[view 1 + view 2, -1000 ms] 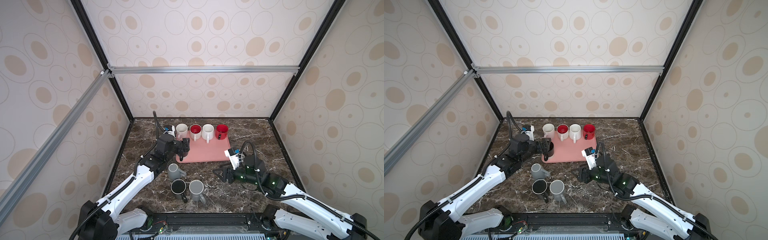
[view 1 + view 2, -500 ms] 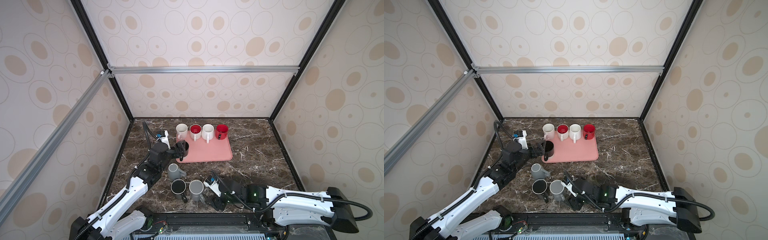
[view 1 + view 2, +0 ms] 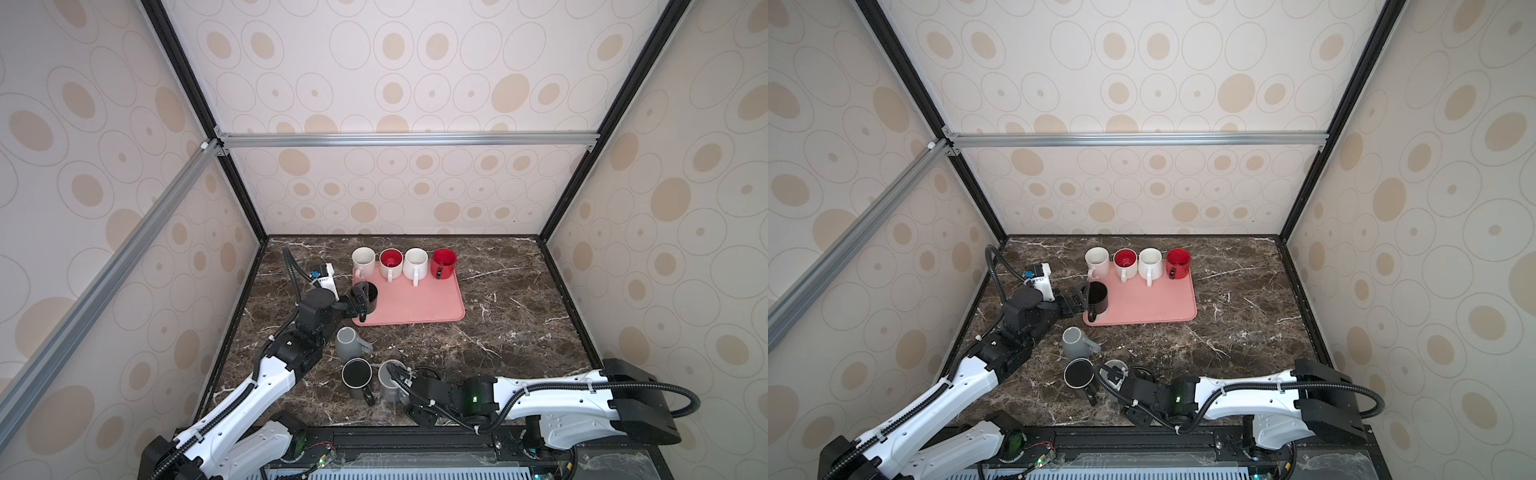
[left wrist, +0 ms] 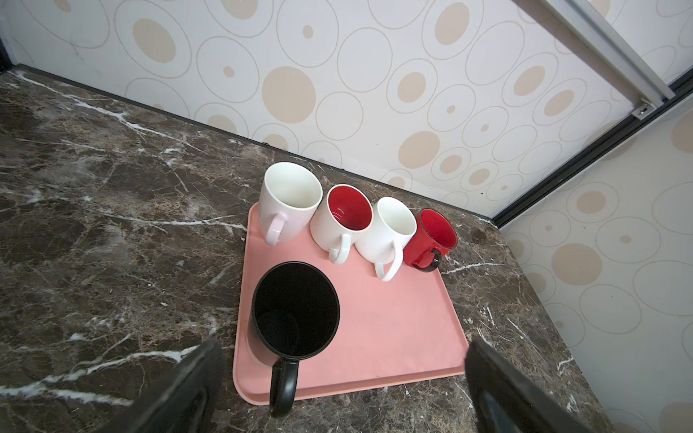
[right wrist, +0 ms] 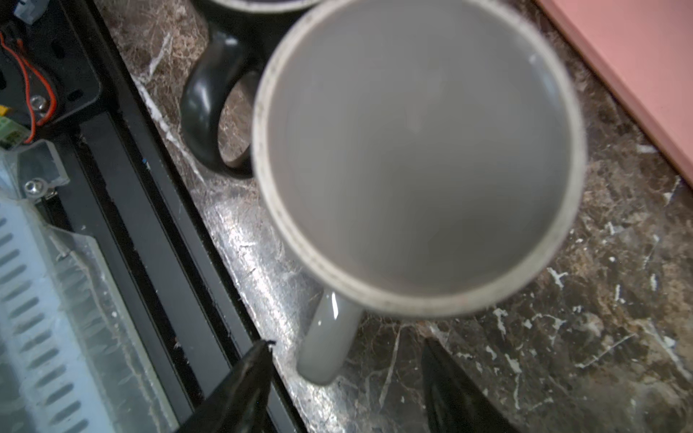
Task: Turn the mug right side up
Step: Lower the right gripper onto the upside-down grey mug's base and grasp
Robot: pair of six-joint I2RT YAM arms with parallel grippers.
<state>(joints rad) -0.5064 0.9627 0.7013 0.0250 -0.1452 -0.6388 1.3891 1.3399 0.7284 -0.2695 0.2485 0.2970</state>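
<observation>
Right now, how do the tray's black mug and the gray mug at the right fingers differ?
The black mug sits on the tray, the gray mug on the table. The black mug's mouth is deep; the gray mug's top looks shallow, perhaps base-up. Alike, open left fingers and right fingers flank their handles.

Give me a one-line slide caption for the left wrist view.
Open left gripper facing an upright black mug on the pink tray, a row of four upright mugs beyond it.
</observation>
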